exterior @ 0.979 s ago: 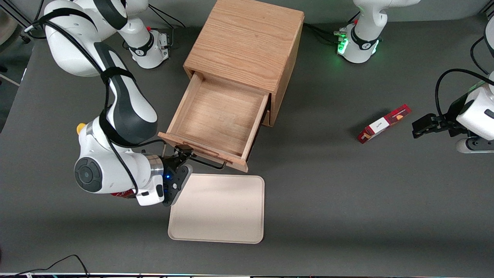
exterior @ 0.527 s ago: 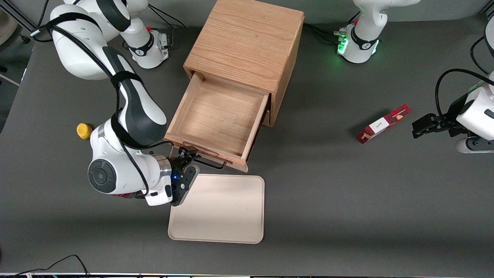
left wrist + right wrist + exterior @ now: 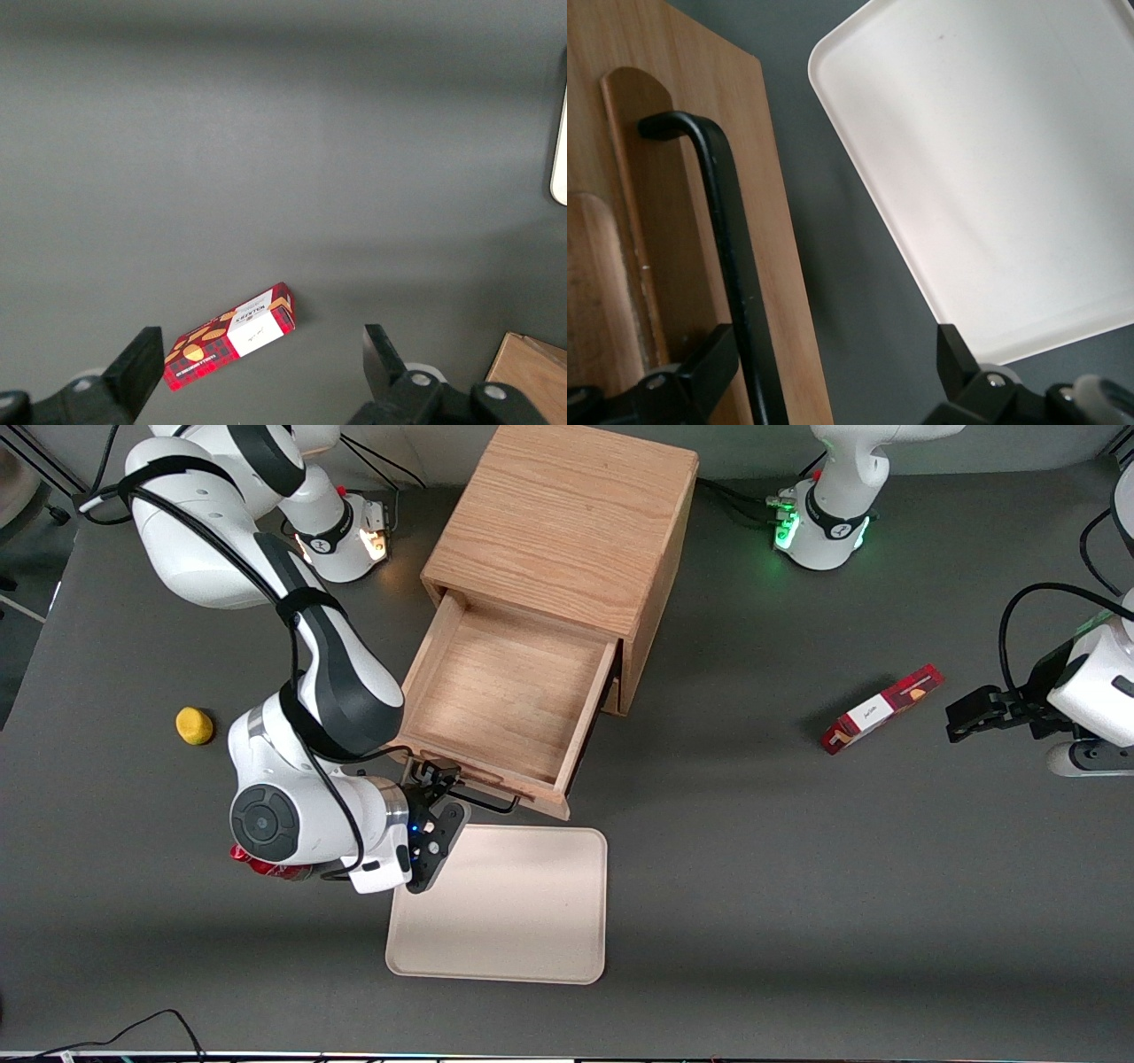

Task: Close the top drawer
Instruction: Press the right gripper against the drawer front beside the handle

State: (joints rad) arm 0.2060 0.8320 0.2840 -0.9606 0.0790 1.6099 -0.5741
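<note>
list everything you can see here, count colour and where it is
cabinet: 1, light oak, mid table
top drawer: 1, light oak, pulled out, nothing in it, black handle on its front
tray: 1, cream, nearer the front camera than the drawer
small round thing: 1, yellow, toward the working arm's end
box: 1, red and white, toward the parked arm's end
red thing: 1, mostly hidden under the working arm
hand: 1, black, open, fingers either side of the drawer handle

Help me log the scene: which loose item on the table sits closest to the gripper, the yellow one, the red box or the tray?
The cream tray: the gripper, open at the top drawer handle, hangs just above its edge. The yellow object and red box lie well off.
</note>
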